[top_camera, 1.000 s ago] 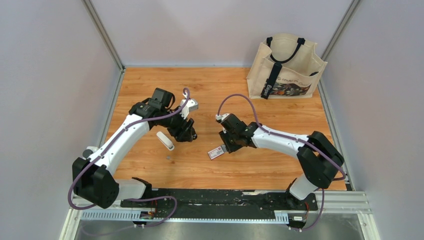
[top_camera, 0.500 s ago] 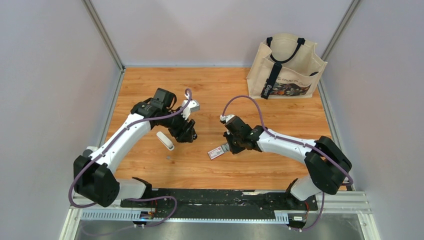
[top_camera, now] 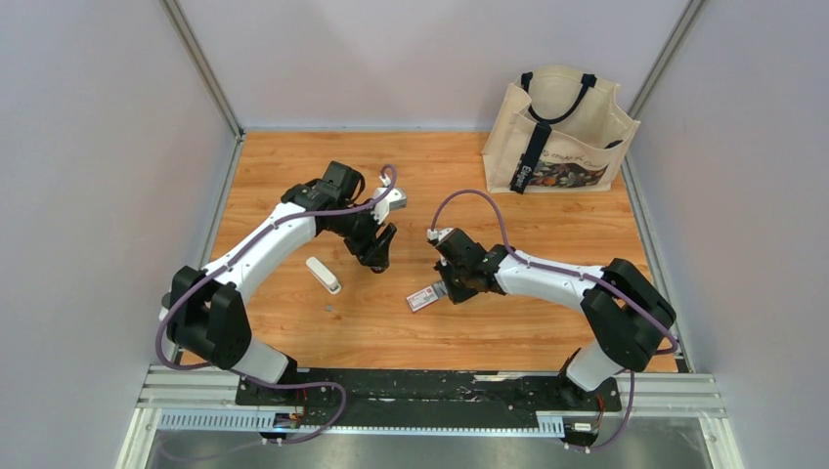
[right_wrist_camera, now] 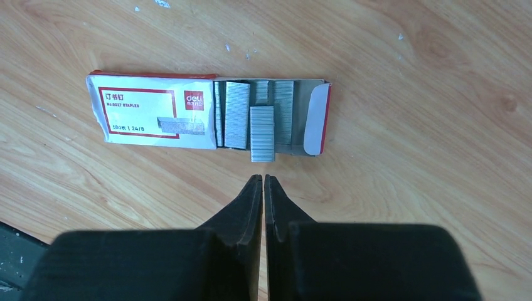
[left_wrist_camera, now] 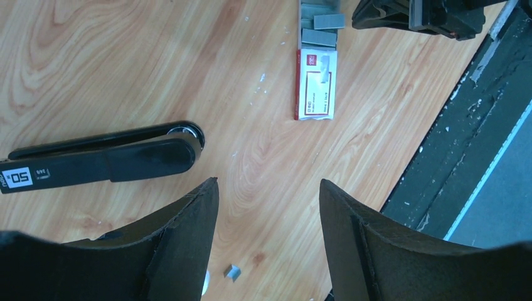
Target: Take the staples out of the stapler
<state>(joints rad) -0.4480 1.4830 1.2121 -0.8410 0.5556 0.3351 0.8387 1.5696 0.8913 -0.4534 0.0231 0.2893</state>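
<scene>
grey staples (right_wrist_camera: 262, 133) lie in the open box (right_wrist_camera: 150, 113), right hand (right_wrist_camera: 263, 179) together, left hand (left_wrist_camera: 268, 188) apart.

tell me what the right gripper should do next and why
Probably keep the right gripper at the staple box and push the jutting strip in. Its jaws are shut with nothing between them, tips short of a staple strip lying in the box's open end, and that strip still juts out over the side edge. The stapler lies apart, near the open left gripper.
</scene>
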